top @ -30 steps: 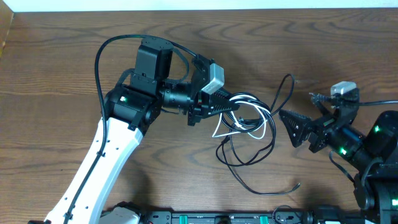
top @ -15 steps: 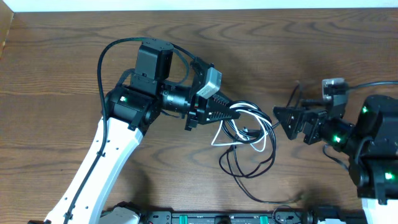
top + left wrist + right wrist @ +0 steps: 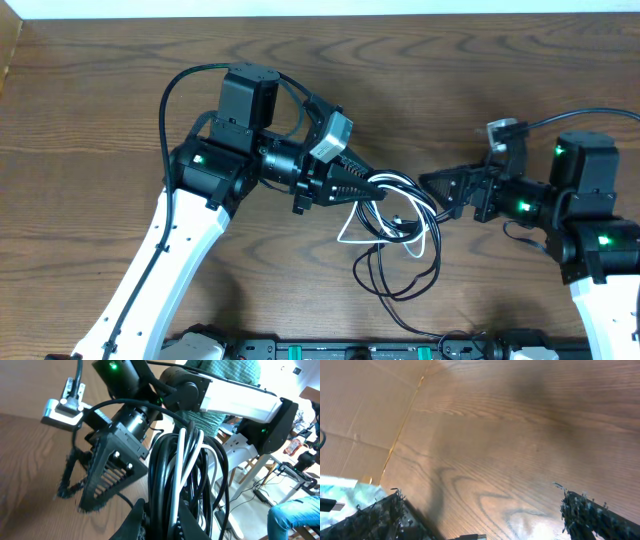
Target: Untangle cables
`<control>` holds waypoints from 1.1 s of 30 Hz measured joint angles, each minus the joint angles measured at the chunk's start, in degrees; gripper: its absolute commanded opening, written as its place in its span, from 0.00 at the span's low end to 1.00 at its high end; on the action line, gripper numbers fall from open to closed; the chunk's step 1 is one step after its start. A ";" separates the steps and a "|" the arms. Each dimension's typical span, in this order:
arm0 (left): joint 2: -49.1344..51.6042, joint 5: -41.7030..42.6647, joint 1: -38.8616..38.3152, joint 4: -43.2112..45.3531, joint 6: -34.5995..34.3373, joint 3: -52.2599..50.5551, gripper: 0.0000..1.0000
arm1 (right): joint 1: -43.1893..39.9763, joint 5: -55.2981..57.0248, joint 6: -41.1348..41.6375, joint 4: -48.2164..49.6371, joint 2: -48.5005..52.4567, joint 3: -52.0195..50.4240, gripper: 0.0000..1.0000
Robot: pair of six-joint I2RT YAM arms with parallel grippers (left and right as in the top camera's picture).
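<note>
Cables (image 3: 397, 187) form one tangled bundle at the middle of the table (image 3: 100, 90); the black cable (image 3: 162, 475) runs in several strands with the white cable (image 3: 180, 465) threaded among them; black loops spread from the bundle toward the near edge. The left gripper (image 3: 378, 186), reaching in from the left, is clenched on the bundle, both cords passing between its fingers. The right gripper (image 3: 437, 192) sits just right of the bundle with its jaws spread wide and nothing between them; whether its tips touch a strand cannot be told.
</note>
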 measured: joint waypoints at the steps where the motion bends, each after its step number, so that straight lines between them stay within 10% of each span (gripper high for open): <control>1: 0.00 0.07 -0.22 0.00 0.00 -0.02 0.08 | 0.68 0.00 -0.20 0.68 0.28 0.00 0.99; 33: 0.00 0.13 -2.62 0.22 0.00 -0.02 0.08 | 2.29 15.96 -2.71 -3.02 12.02 0.04 0.99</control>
